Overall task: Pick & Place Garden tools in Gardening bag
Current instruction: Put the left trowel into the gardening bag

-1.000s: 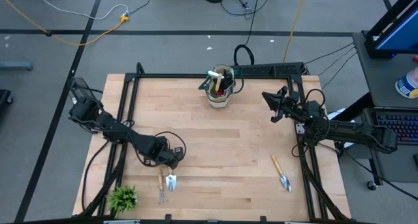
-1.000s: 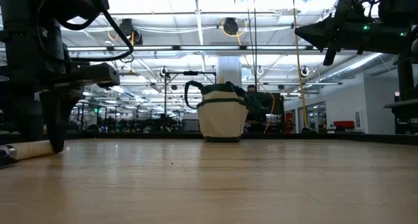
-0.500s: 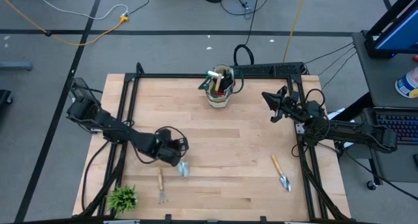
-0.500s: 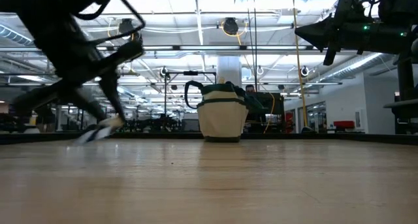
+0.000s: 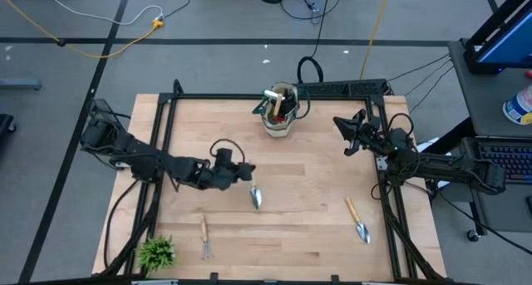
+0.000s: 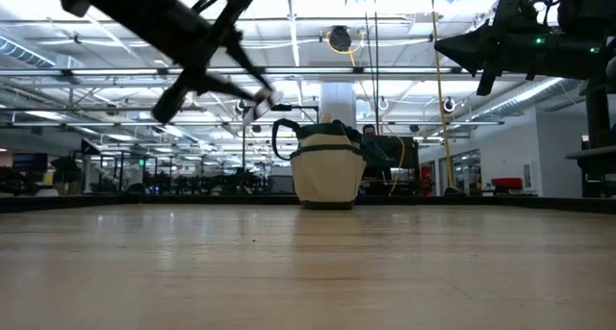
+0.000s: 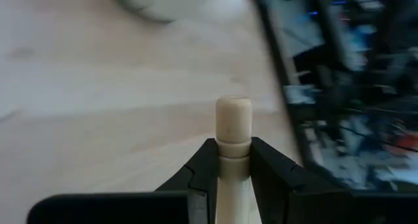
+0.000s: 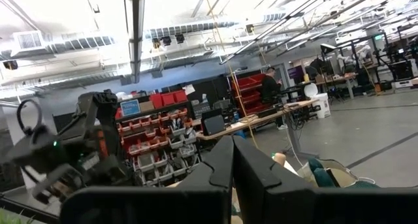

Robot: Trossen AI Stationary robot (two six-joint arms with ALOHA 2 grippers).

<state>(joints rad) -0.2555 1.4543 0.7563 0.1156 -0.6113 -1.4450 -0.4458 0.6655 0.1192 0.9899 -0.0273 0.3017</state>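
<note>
My left gripper (image 5: 243, 175) is shut on a wooden-handled trowel (image 5: 254, 195) and holds it above the table's middle left. The beige gardening bag (image 5: 281, 112) stands upright at the table's far middle with tools sticking out of it, and in the low view the bag (image 6: 327, 171) sits straight ahead. A small rake (image 5: 204, 235) lies flat near the front left. A second trowel (image 5: 359, 221) lies flat at the front right. My right gripper (image 5: 342, 127) hangs shut and empty at the far right. My left gripper pinches the trowel's wooden handle (image 7: 233, 134) between its two fingers, close to the handle's free end, whose rounded tip (image 7: 233, 113) juts past the fingertips. The trowel is lifted clear of the table, and its metal blade (image 5: 256, 199) points toward the near edge.
A small spiky green plant (image 5: 156, 252) stands at the front left corner. Black frame rails (image 5: 166, 127) run along the table's left, far and right sides. Bare wood (image 5: 316, 177) stretches between the held trowel and the bag.
My left gripper has lifted the trowel off the table beside the rake. It has carried it up and toward the right and far side, nearer the bag. The gripper has tipped from pointing steeply down to nearly level. The rake has stayed where it lay.
</note>
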